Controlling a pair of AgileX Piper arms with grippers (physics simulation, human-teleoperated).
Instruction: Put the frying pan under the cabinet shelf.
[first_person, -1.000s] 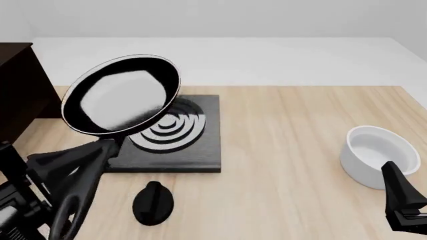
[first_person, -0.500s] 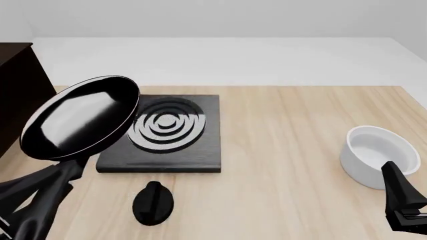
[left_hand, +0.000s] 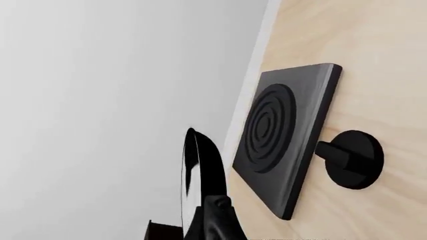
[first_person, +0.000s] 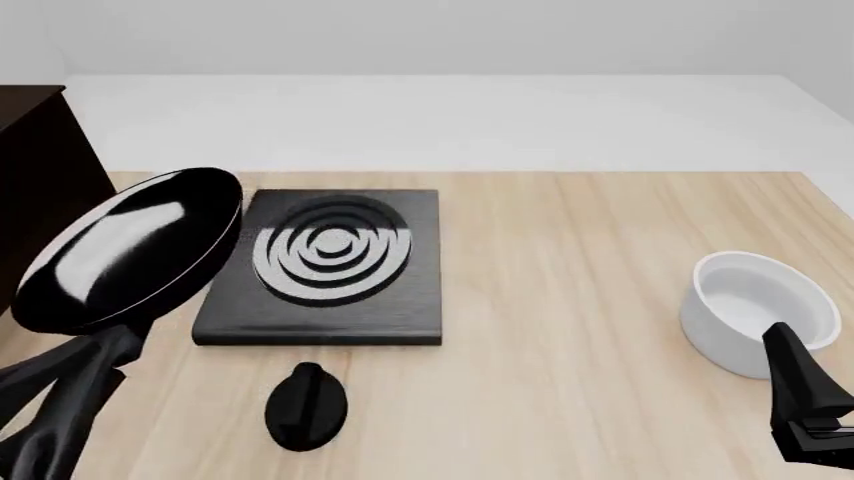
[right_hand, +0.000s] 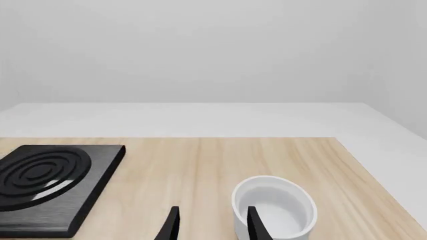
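Observation:
The frying pan (first_person: 127, 250) is round, black and glossy grey inside. It hangs tilted in the air left of the black square plate, close to the dark brown cabinet shelf (first_person: 40, 190) at the left edge. My left gripper (first_person: 107, 352) is shut on the pan's handle just below its bowl; the handle is mostly hidden. In the left wrist view the pan (left_hand: 199, 182) shows edge-on above the fingers (left_hand: 217, 220), with a corner of the cabinet (left_hand: 163, 231) beyond. My right gripper (first_person: 798, 380) is open and empty beside the white bowl, as its own wrist view (right_hand: 212, 227) also shows.
A black square plate with grey rings (first_person: 327, 265) lies on the wooden table, with a black round knob (first_person: 307, 405) in front of it. A white bowl (first_person: 761, 310) stands at the right. The plate (right_hand: 47, 187) and bowl (right_hand: 273, 210) also show in the right wrist view.
The pan has moved left and down, from above the ringed plate towards the cabinet, and the left arm has drawn left with it. The right arm has not moved.

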